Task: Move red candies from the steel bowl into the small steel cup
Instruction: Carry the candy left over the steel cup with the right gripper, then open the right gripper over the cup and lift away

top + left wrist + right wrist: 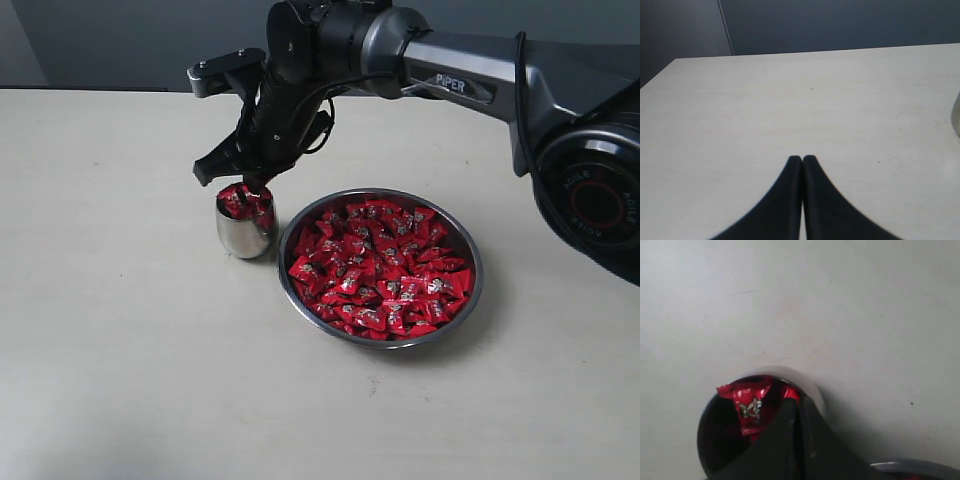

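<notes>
My shut right end effector [258,189] sits at the rounded, shiny steel cup's [240,238] mouth; crinkly red candies [241,201] inside, bowl [478,270] at three o'clock.

I see the small steel cup [238,240] just left of the steel bowl [476,262] on the table [120,350]; red candies [375,265] lie in both.

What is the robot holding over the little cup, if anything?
Cannot tell for sure. The right jaws are shut over the small steel cup, with a red candy at their tips, maybe pinched by its wrapper. The left jaws hold nothing.
</notes>
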Controlling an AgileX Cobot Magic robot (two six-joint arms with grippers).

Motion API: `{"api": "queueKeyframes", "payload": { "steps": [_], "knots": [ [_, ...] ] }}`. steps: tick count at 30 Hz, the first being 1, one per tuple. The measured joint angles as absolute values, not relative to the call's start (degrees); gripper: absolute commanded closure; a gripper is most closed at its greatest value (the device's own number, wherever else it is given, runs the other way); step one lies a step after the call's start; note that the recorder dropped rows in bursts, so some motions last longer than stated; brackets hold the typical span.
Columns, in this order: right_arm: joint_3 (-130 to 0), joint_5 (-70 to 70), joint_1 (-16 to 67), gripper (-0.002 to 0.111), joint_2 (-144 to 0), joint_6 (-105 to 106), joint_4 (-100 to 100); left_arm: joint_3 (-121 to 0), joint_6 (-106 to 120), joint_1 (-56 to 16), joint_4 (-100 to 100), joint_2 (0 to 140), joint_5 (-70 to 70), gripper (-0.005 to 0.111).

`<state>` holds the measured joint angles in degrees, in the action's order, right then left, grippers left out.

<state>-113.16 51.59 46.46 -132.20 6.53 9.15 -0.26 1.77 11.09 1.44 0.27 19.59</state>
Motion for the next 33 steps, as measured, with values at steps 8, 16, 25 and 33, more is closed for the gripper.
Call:
{"api": "queueKeyframes", "payload": {
  "steps": [8, 16, 25, 33],
  "knots": [
    [-113.2, 51.1, 46.5, 0.089, -132.3, 6.5, 9.4, -0.3, 1.8, 11.1, 1.4, 0.3, 19.6, 0.106],
    [-113.2, 51.1, 46.5, 0.071, -132.4, 6.4, 9.5, -0.3, 1.8, 11.1, 1.4, 0.3, 19.6, 0.106],
    [-113.2, 50.9, 46.5, 0.071, -132.4, 6.4, 9.5, -0.3, 1.8, 11.1, 1.4, 0.3, 19.6, 0.106],
    [-113.2, 51.2, 46.5, 0.071, -130.2, 6.4, 9.5, -0.3, 1.8, 11.1, 1.4, 0.3, 19.6, 0.106]
  ]
}}
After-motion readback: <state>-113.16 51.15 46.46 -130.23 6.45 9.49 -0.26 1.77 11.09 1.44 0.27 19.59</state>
